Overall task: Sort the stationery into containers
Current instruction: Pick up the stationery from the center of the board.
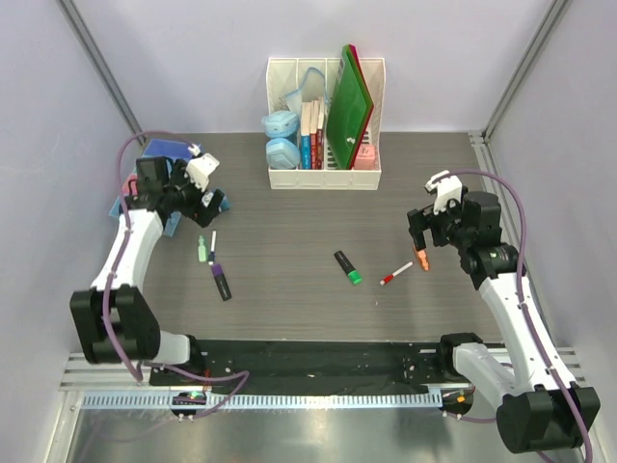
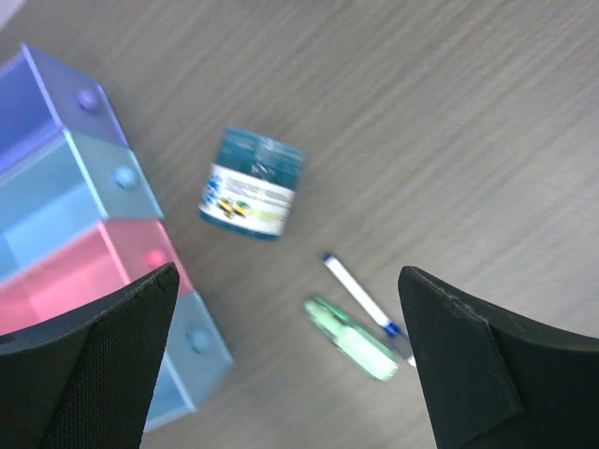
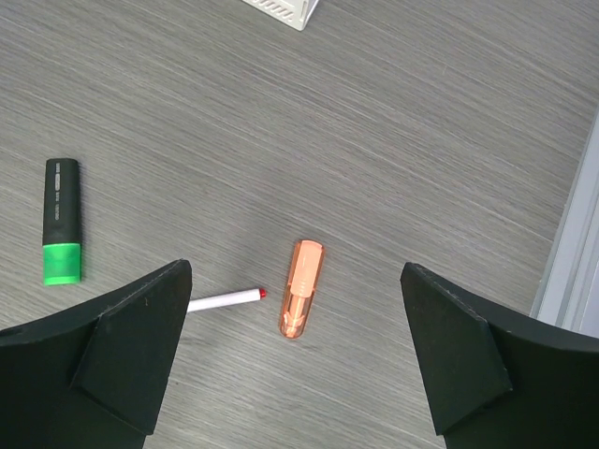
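The released, empty right end effector [image 3: 295, 274] hovers directly over a small translucent orange piece [image 3: 300, 304], whose long axis lies crosswise to its closing line.

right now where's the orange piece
In the right wrist view, the orange piece lies mid-frame, just right of the red-tipped white pen; the green-ended marker lies farther left.

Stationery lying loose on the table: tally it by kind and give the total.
Black markers: 2 (green-tipped marker, purple-tipped marker)
White pens: 2 (red-capped pen, blue-capped pen)
Mint highlighter: 1
Orange piece: 1
Round pot: 1
Total: 7
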You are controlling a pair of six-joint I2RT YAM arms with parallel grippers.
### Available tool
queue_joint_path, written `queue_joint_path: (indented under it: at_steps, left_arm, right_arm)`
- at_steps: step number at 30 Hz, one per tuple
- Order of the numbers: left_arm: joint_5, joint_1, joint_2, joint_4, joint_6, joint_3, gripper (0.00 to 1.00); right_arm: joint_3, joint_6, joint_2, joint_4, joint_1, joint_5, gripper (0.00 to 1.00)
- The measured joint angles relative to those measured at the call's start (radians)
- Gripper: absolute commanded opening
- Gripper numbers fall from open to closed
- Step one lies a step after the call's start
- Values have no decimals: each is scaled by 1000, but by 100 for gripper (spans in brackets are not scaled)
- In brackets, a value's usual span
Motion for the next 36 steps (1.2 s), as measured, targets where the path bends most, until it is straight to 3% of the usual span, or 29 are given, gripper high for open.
queue_joint_path:
  at_steps: [12, 20, 27, 30, 31, 34, 36]
  left_arm:
    - [-27, 0, 520, -128, 338, 370, 94]
    - [-43, 0, 663, -211, 417, 494, 92]
    - [-51, 0, 697, -233, 452, 512, 83]
    - [-59, 0, 732, -248, 466, 512, 69]
    - [-63, 0, 746, -255, 473, 512, 58]
    - [-71, 0, 765, -265, 481, 516, 42]
    - [-72, 0, 765, -269, 489, 517, 40]
  right_arm:
    - [0, -13, 35, -1, 0, -3, 100]
    - [0, -13, 47, -1, 0, -2, 100]
    - [0, -11, 53, -2, 0, -5, 100]
    - [0, -11, 54, -2, 0, -13, 100]
    - [0, -12, 54, -2, 0, -19, 100]
    - [1, -12, 61, -2, 0, -30, 100]
    - [3, -12, 73, -2, 0, -40, 100]
